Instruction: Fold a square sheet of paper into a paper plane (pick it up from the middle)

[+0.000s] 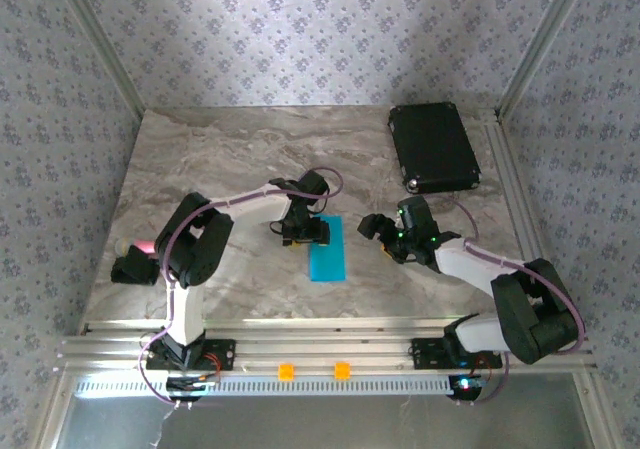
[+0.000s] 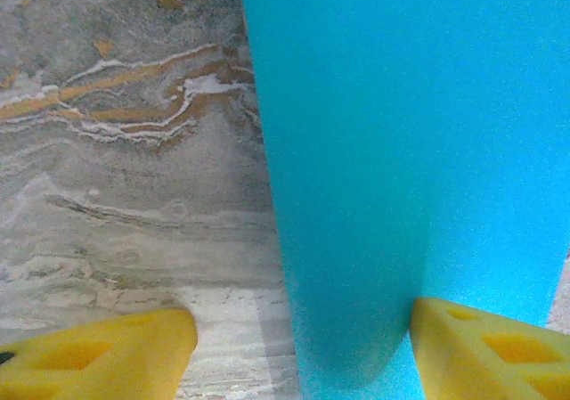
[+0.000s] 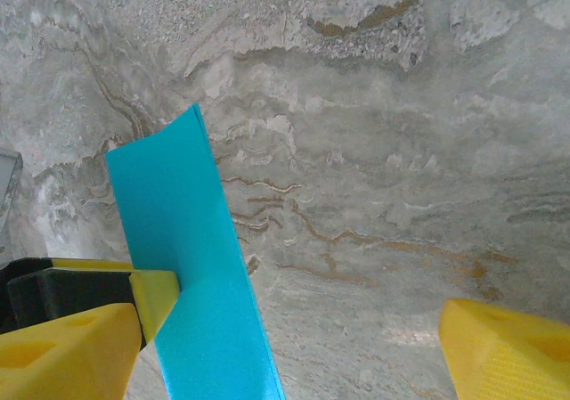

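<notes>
The square sheet of paper (image 1: 327,254) lies on the marble table as a narrow cyan-blue strip, folded lengthwise. My left gripper (image 1: 303,231) is low over the strip's far end, open. In the left wrist view the paper (image 2: 392,151) runs between the yellow fingers (image 2: 98,355); its left edge is in the gap and the right finger touches it. My right gripper (image 1: 385,234) stands open just right of the strip. In the right wrist view the paper (image 3: 191,266) passes my left finger (image 3: 71,351), its far corner slightly lifted, and the other arm's yellow fingertip (image 3: 158,295) rests against it.
A black rectangular case (image 1: 433,147) lies at the back right. A small pink object (image 1: 143,244) sits at the table's left edge beside the left arm. Two orange clips (image 1: 286,371) sit on the front rail. Bare marble (image 3: 401,195) lies right of the strip.
</notes>
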Available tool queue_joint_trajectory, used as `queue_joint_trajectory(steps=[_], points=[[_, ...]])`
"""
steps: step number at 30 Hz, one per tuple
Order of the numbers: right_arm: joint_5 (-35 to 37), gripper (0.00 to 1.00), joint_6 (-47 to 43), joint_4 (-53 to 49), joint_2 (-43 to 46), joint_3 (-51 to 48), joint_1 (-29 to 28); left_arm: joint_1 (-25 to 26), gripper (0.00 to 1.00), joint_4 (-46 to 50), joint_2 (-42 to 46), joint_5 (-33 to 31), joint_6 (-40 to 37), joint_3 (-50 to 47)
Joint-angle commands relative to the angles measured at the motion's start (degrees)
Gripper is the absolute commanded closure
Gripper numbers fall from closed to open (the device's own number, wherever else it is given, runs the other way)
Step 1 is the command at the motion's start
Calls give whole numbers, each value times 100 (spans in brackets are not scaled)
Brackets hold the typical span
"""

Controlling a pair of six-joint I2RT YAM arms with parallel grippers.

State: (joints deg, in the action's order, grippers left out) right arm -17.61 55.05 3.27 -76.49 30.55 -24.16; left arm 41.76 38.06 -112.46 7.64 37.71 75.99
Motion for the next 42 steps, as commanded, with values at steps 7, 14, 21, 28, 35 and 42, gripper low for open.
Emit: queue_joint_trajectory(steps=[7, 14, 21, 28, 35, 42], points=[[-59, 11, 15, -14, -247, 250, -118, -40, 32, -209, -575, -387, 86, -295], [-50, 11, 15, -31, -252, 266, -140, -34, 31, -207, -660, -382, 53, -313], [-40, 11, 15, -39, -254, 261, -144, -8, 31, -237, -737, -369, 29, -295], [-41, 11, 15, -49, -280, 251, -150, 13, 30, -263, -803, -375, 38, -290], [-41, 11, 6, -55, -287, 257, -150, 31, 30, -216, -873, -412, -12, -252], [-41, 11, 6, -72, -279, 244, -150, 44, 29, -307, -899, -448, -18, -277]])
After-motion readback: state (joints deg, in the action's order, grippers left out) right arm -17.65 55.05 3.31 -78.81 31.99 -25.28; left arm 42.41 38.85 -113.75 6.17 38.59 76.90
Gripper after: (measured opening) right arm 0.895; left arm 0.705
